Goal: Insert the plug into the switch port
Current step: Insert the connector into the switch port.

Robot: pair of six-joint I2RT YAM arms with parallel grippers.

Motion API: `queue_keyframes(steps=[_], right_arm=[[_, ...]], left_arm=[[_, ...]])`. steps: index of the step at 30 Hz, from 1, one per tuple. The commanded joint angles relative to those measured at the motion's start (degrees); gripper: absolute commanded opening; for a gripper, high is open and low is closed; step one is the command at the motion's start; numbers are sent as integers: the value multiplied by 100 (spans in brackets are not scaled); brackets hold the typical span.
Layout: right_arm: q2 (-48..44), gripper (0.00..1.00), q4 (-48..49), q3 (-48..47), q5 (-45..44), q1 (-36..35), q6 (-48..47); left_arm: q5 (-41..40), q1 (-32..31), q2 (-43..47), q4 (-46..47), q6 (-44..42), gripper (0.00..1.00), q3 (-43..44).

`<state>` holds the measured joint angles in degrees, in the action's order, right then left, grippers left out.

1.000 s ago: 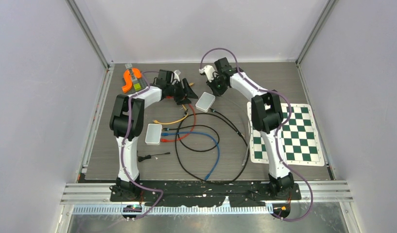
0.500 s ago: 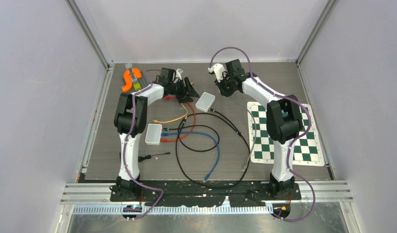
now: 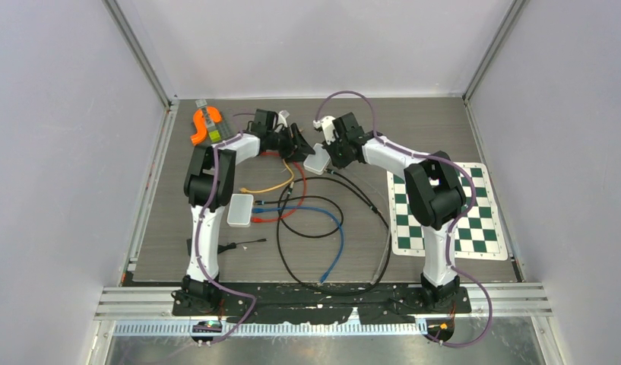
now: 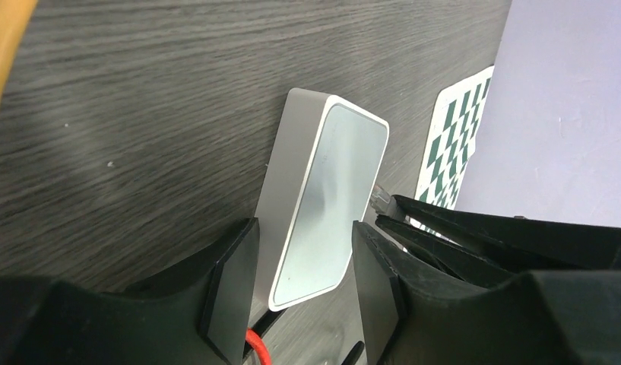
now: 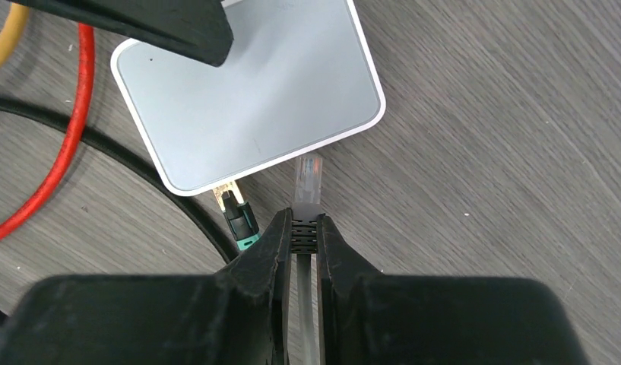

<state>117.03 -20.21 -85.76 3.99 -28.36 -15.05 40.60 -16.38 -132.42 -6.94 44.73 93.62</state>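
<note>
A white switch (image 3: 317,160) lies at the back middle of the table. My left gripper (image 3: 298,146) is open, its fingers on either side of the switch's near end (image 4: 330,190); a gap shows at the right finger (image 4: 375,289). My right gripper (image 3: 327,152) is shut on the boot of a grey cable (image 5: 305,220). Its clear plug (image 5: 307,176) points at the switch's edge (image 5: 246,99) and stops just short of it. A black cable with a teal boot (image 5: 237,217) is plugged in beside it.
A second white switch (image 3: 240,210) lies left of centre with red, yellow, blue and black cables (image 3: 322,228) looped around it. An orange tool (image 3: 204,124) is at the back left. A checkered mat (image 3: 444,209) lies at the right.
My right gripper swung away to the back right, then came back left and down to the switch with the plug. My left gripper moved right until its fingers straddled the switch.
</note>
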Motion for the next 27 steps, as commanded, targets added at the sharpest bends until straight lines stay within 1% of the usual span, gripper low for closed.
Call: queue_keyframes(steps=[1, 5, 12, 21, 27], right_arm=[[-252, 5, 473, 281, -284, 6, 515], [-412, 5, 907, 663, -101, -1, 554], [-404, 5, 1467, 913, 336, -3, 590], [-545, 5, 1841, 1178, 15, -3, 595], [-603, 5, 1818, 1214, -57, 17, 491]], left_arm=[[283, -27, -75, 412, 72, 49, 16], [363, -32, -123, 435, 36, 48, 10], [531, -32, -161, 487, 53, 47, -3], [582, -32, -221, 498, 88, 47, 51], [605, -32, -211, 422, 64, 47, 103]])
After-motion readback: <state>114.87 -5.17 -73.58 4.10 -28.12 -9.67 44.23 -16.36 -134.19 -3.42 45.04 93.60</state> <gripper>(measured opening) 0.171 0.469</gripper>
